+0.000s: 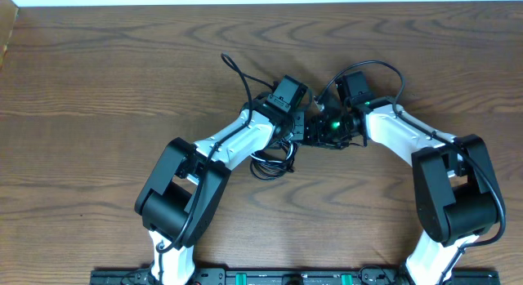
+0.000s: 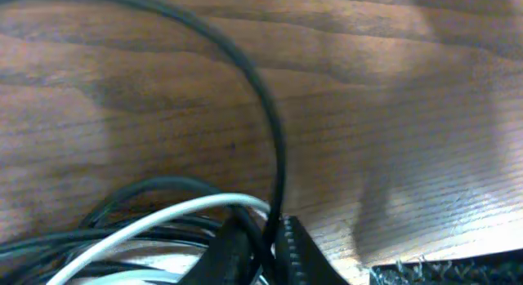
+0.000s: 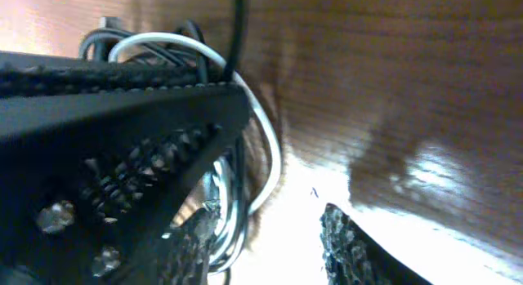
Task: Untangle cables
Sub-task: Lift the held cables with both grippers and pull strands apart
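Note:
The cables lie bunched in a small tangle (image 1: 274, 161) at the table's middle, under the two wrists. The black cable (image 1: 237, 73) up and to the left is my left arm's own. My left gripper (image 1: 299, 128) is shut on a black cable (image 2: 276, 138) that arcs up from between its fingers (image 2: 266, 238). The white cable (image 2: 163, 215) and other black loops lie just left of them. My right gripper (image 1: 325, 131) faces the left one. Its jaws (image 3: 270, 240) are open, with the white loop (image 3: 274, 154) and black strands beside its left finger.
The left gripper's finger (image 3: 106, 113) fills the left of the right wrist view, very close to my right jaws. Thicker black cords (image 1: 384, 69) loop from the right arm behind the wrists. Bare wooden table (image 1: 122, 81) surrounds the tangle.

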Controlling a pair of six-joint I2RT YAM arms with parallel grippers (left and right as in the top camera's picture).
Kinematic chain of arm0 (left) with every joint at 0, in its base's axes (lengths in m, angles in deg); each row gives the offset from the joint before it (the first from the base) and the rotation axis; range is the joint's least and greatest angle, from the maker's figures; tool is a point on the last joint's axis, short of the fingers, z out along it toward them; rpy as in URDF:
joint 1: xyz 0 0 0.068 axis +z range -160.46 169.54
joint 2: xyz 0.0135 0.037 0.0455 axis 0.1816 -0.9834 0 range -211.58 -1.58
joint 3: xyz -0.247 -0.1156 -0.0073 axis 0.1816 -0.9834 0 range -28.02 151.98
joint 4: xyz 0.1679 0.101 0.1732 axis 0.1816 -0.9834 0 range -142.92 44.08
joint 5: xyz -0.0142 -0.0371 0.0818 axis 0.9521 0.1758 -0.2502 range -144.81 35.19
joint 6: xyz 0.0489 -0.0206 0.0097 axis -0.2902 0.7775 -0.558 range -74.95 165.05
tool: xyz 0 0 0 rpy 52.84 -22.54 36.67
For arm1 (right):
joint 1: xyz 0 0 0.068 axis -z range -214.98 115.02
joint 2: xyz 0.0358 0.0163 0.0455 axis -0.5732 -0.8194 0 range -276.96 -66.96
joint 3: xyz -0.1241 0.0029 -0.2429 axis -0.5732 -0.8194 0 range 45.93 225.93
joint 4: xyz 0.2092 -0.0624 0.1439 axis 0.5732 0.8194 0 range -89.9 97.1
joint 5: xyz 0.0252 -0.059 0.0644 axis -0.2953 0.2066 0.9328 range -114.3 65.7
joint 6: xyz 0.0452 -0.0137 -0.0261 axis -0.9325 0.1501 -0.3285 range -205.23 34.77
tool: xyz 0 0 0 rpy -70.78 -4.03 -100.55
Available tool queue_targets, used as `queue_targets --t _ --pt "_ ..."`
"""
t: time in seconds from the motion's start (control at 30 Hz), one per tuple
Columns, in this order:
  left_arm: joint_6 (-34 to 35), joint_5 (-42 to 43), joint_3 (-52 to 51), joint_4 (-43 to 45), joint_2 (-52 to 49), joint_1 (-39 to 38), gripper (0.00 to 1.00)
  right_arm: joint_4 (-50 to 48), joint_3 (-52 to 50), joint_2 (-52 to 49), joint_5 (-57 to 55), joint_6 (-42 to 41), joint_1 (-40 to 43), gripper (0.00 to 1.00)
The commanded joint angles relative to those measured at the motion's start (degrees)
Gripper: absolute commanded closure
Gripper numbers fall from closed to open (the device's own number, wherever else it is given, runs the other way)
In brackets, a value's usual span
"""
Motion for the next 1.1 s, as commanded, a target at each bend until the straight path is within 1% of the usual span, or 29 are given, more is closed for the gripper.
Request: queue_targets --t 0.0,0.07,0.27,0.47,0.57,0.67,0.73,0.9,1.07 --pt "0.04 -0.55 -0.24 -0.11 -0.85 -0.02 0.89 -0.13 -0.33 1.55 -3.91 -1.51 -2.05 0.62" --pt "0.04 -0.55 -0.24 -0.11 -0.83 -0.04 0.92 -0.39 -0.33 1.51 -5.55 -2.40 -3.54 0.63" --pt "0.07 -0.52 -0.20 -0.11 -0.61 0.13 0.92 -0.90 -0.33 1.51 -11.52 -5.27 -7.23 0.63" --pt "0.04 -0.52 -0.20 -0.13 3.28 0.50 0.92 -1.62 -0.33 1.51 -11.45 -5.29 -7.61 0.64" --pt "0.07 -0.52 -0.20 -0.13 6.64 0.50 0.93 -3.08 -0.33 1.51 -7.45 -3.65 -7.58 0.64" --pt "0.04 -0.52 -0.20 -0.13 9.66 0.50 0.93 -5.81 -0.33 1.51 -0.20 0.55 -7.52 0.59" --pt "0.04 -0.52 -0.20 -0.31 11.19 0.50 0.93 -6.03 -0.33 1.51 0.15 0.55 -7.54 0.58" --pt "0.07 -0.15 -0.20 -0.37 12.59 0.50 0.93 -6.10 -0.33 1.51 -1.86 0.96 -7.65 0.58" --pt "0.07 2.67 -0.13 -0.33 13.07 0.63 0.92 -5.49 -0.33 1.51 -8.76 0.90 -7.63 0.58"
